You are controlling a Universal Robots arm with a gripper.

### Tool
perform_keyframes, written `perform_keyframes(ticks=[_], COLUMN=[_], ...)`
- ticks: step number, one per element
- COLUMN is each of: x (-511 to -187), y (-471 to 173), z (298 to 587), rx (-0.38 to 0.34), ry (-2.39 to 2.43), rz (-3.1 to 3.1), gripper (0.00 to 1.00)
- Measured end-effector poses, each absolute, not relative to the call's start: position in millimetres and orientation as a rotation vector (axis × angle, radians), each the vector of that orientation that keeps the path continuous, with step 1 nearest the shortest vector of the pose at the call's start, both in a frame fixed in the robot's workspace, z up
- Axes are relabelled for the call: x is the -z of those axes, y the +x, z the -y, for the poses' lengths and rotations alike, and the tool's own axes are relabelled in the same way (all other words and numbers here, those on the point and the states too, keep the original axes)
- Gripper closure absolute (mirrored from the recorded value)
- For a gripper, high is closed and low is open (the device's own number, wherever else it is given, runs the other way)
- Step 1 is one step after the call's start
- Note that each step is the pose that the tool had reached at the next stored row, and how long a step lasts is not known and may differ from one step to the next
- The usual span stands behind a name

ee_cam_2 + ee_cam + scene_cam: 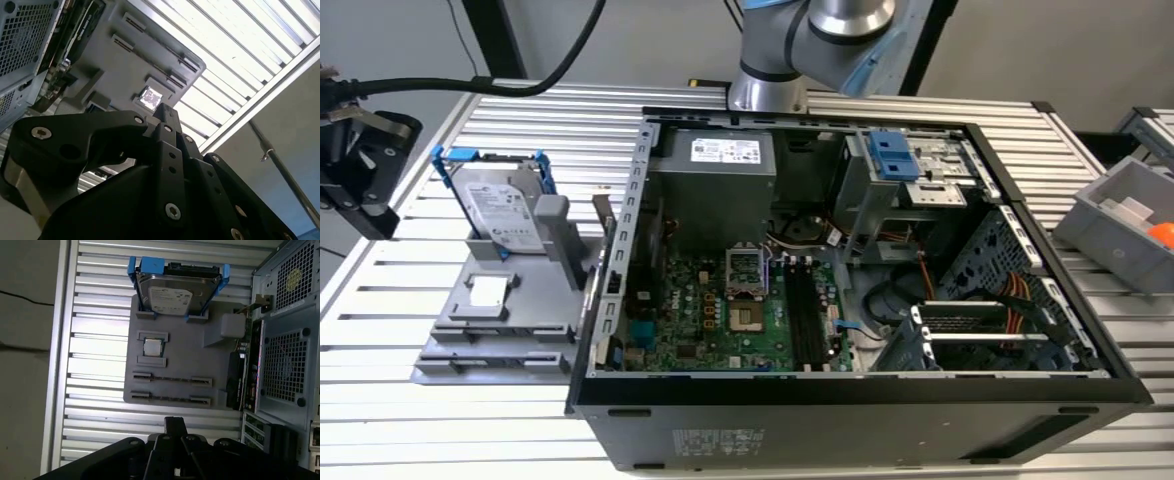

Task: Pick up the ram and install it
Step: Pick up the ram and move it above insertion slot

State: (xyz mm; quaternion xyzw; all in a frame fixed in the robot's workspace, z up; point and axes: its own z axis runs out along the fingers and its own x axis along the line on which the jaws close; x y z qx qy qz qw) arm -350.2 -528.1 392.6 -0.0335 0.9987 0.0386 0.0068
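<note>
The ram is on the tray. My gripper (374, 205) hangs at the exterior view's left, beside the grey parts tray (520, 300) and well apart from the open computer case (854, 420). In both wrist views its black fingers (165, 114) (174, 424) stand together, shut, with nothing showing between them. The tray's two long holders (170, 379) lie just ahead of the fingertips and each hold a thin ram stick. The motherboard's black slots (803, 312) run along the case floor.
On the tray stand a silver hard drive in a blue frame (500, 205) and a small square chip (487, 292). A dark card (239, 382) stands on edge between tray and case. A grey bin (1121, 215) sits at the exterior view's right.
</note>
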Motion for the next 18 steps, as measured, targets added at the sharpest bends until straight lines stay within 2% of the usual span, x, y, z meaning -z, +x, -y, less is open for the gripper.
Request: perform_keyframes(ticks=[11, 18], x=[-392.7, -392.6], y=[-350.1, -350.2], z=[528.2, 528.0], rx=[-0.109, -0.044], ry=[-0.263, -0.327], rz=[-3.12, -3.12], gripper=[1.0, 1.0])
